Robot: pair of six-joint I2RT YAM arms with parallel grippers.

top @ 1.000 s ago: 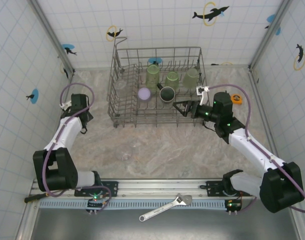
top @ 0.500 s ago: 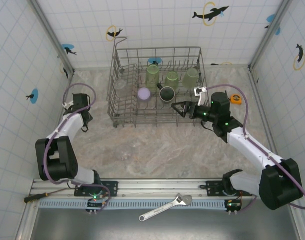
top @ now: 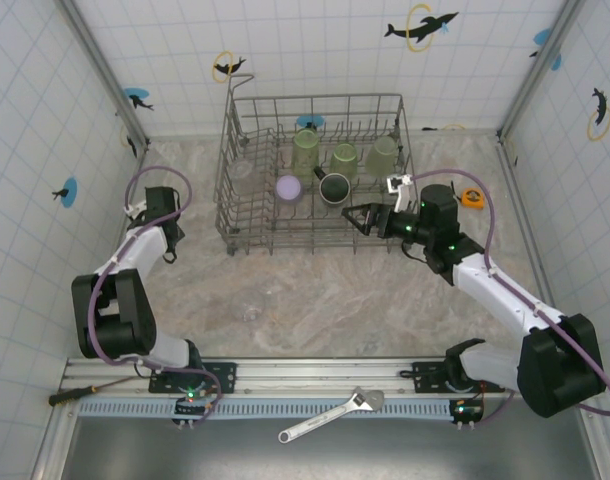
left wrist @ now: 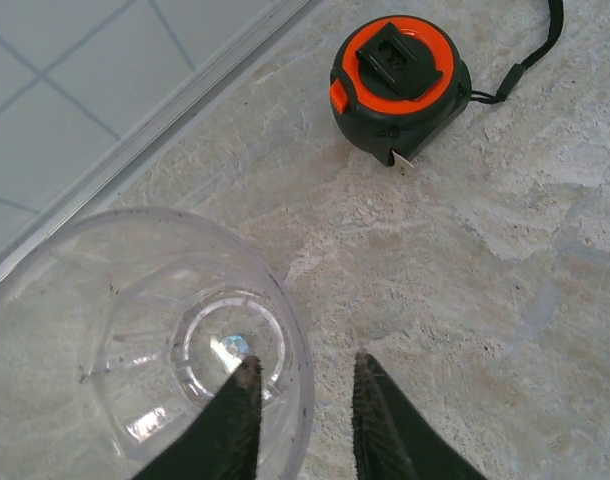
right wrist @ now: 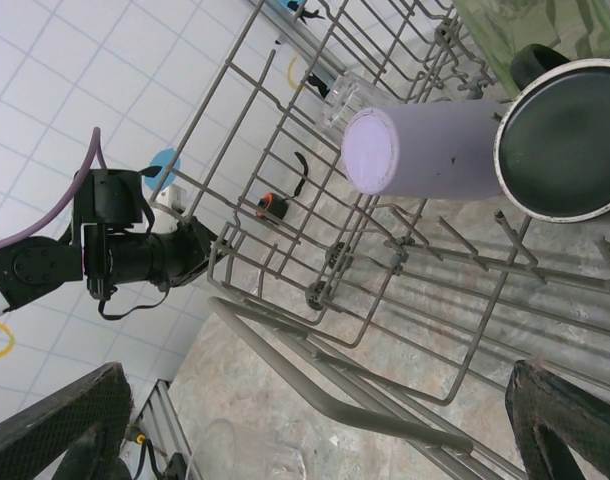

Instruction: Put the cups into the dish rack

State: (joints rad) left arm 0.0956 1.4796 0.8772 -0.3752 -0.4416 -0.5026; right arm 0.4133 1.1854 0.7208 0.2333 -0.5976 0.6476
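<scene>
The dish rack [top: 315, 175] stands at the desk's [top: 385, 300] far middle, with cups [top: 345, 157] inside it. A further cup [left wrist: 135, 330] sits by the left wall, a tape measure [left wrist: 399, 80] near it. A wrench [top: 330, 415] lies at the near edge.

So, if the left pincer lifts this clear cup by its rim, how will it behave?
The clear cup looks like thin-walled plastic, so it is probably light, and its wall may flex under a rim pinch. Its glossy surface could slip in the left pincer. It stands upright on a narrower base, so a sideways nudge might tip it.
</scene>
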